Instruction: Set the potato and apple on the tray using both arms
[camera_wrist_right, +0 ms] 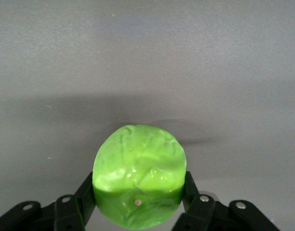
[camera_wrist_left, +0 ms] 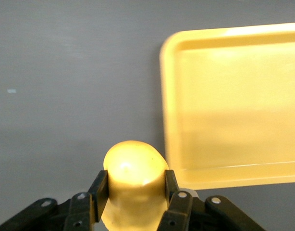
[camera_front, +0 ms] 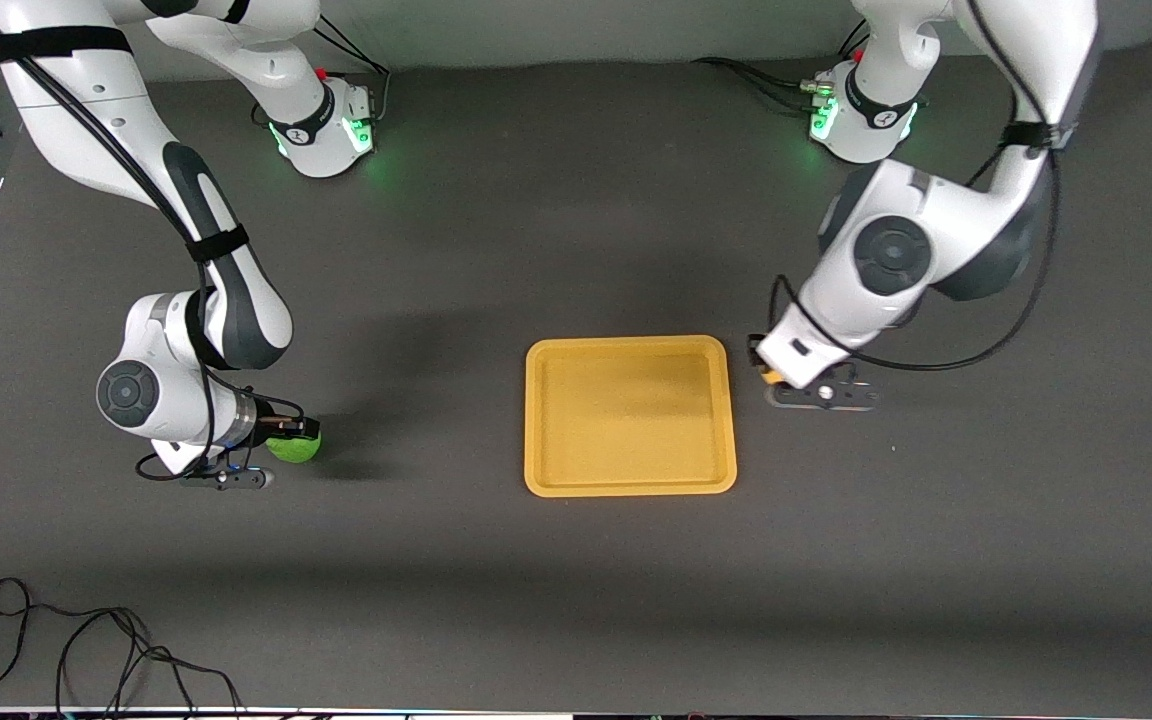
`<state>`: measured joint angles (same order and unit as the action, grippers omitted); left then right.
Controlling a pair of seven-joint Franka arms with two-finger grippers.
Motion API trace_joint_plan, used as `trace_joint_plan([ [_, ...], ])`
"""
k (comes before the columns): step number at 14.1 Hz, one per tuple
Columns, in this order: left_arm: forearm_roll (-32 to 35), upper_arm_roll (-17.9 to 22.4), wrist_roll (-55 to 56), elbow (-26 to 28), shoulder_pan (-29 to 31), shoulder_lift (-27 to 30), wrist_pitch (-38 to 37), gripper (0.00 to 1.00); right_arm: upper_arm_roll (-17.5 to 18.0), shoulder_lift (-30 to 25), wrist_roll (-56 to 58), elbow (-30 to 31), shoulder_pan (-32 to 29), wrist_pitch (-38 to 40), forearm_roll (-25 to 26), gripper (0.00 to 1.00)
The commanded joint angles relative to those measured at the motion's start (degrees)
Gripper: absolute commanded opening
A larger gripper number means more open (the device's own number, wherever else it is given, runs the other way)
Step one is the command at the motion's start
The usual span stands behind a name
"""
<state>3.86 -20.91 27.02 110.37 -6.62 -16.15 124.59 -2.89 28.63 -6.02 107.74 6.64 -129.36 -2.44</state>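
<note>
The yellow-orange tray [camera_front: 546,420] lies flat in the middle of the table. My left gripper [camera_front: 771,378] is shut on the yellow potato [camera_front: 768,376], just beside the tray's edge toward the left arm's end; its wrist view shows the potato [camera_wrist_left: 134,168] between the fingers [camera_wrist_left: 100,188] with the tray [camera_wrist_left: 234,96] close by. My right gripper [camera_front: 291,440] is shut on the green apple [camera_front: 296,446] toward the right arm's end, well away from the tray. Its wrist view shows the apple [camera_wrist_right: 139,175] clamped between both fingers [camera_wrist_right: 86,195], over bare tabletop.
A loose black cable [camera_front: 86,650] lies at the table's edge nearest the front camera, toward the right arm's end. Both arm bases [camera_front: 331,130] stand along the table's edge farthest from the camera.
</note>
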Motion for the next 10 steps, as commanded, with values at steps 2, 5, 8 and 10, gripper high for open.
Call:
trace_joint_plan([
  [2, 2.6, 0.9, 8.5, -2.6, -6.9, -8.6, 7.5, 0.21, -0.3, -0.1, 0.0, -0.6, 0.3, 1.2, -1.1, 0.28],
  [5, 9.6, 0.9, 16.8, -5.9, -8.6, -15.5, 10.2, 0.22, -0.2, -0.7, -0.7, -1.0, 0.6, 1.5, -1.1, 0.28],
  [8, 10.8, 0.9, 17.3, -7.0, -8.8, -17.5, 10.4, 0.24, -0.1, -1.0, -4.0, -6.4, 3.2, 6.6, -1.3, 0.28],
  [10, 10.9, 0.9, 17.3, -7.2, -8.8, -17.5, 10.4, 0.31, -0.1, -0.3, -12.3, -12.9, 8.1, 12.2, -1.8, 0.28],
])
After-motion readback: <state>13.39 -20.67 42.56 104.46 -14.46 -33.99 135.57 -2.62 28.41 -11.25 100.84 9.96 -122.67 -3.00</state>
